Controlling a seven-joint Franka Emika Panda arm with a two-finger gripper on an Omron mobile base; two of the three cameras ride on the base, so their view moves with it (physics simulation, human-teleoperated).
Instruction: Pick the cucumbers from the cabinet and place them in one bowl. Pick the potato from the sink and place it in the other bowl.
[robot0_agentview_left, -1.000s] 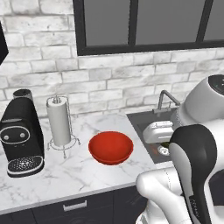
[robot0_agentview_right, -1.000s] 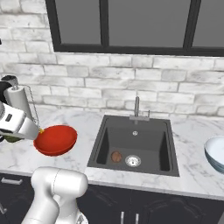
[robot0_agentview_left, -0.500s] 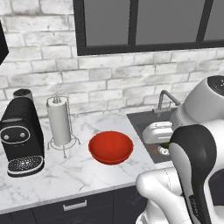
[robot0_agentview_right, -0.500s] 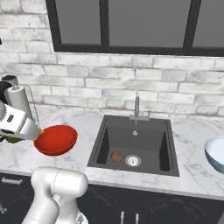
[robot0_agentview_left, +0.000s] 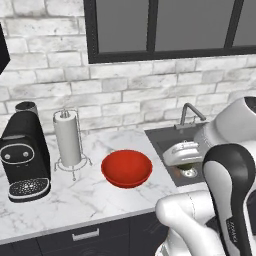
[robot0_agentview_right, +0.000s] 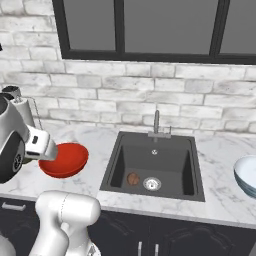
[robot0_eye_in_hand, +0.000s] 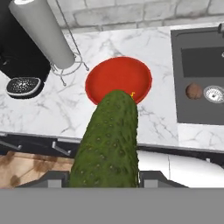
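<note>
My gripper (robot0_eye_in_hand: 105, 177) is shut on a dark green bumpy cucumber (robot0_eye_in_hand: 109, 140), which fills the middle of the hand view and points at the red bowl (robot0_eye_in_hand: 118, 78) below it. In the left base view the hand (robot0_agentview_left: 184, 152) hangs above the counter to the right of the red bowl (robot0_agentview_left: 126, 168), with a sliver of green under it. The brown potato (robot0_agentview_right: 132, 178) lies in the dark sink (robot0_agentview_right: 155, 150) beside the silver drain (robot0_agentview_right: 151, 184). At the far right stands the pale blue bowl (robot0_agentview_right: 247, 175). The second cucumber is out of view.
A black coffee machine (robot0_agentview_left: 24, 155) and a paper towel holder (robot0_agentview_left: 67, 137) stand left of the red bowl. The faucet (robot0_agentview_right: 156, 122) rises behind the sink. A brick wall and a dark-framed window (robot0_agentview_left: 165, 25) close the back. The counter's front edge (robot0_eye_in_hand: 87, 138) runs below the bowl.
</note>
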